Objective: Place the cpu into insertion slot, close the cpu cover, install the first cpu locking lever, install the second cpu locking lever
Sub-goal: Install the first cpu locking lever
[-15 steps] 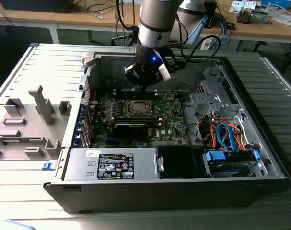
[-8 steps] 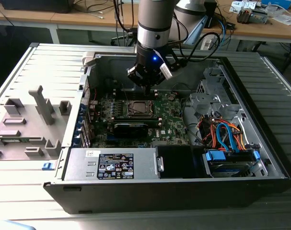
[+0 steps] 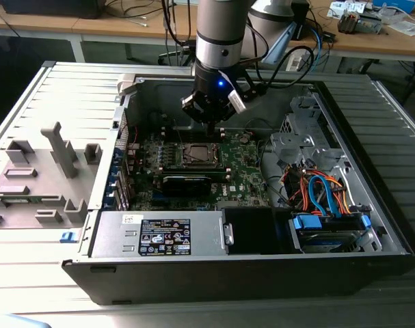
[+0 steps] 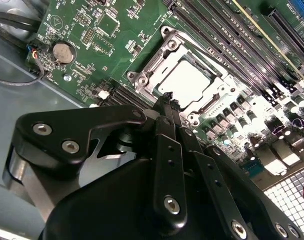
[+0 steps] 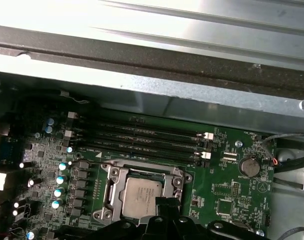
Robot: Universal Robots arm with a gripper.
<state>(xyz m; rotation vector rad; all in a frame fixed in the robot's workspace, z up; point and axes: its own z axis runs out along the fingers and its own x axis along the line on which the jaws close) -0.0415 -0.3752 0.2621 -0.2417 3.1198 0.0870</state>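
Note:
The cpu (image 4: 189, 82) (image 5: 140, 196) lies flat in the insertion slot (image 3: 197, 154) on the green board, its silver-grey top facing up. The cpu cover (image 4: 153, 69) (image 5: 115, 187), a silvery frame, lies down around the chip. My gripper (image 3: 208, 120) hangs just above the socket's edge, on the side towards the case's back wall. In both wrist views its black fingertips (image 4: 167, 98) (image 5: 164, 202) meet in a narrow point over the socket rim, shut with nothing between them. I cannot tell how the locking levers stand.
Black memory slots (image 5: 141, 137) run beside the socket. A coin battery (image 4: 63, 51) sits on the board nearby. A long black card (image 3: 186, 182) lies in front of the socket. The power supply (image 3: 159, 236) and coloured cables (image 3: 323, 191) fill the case front and right.

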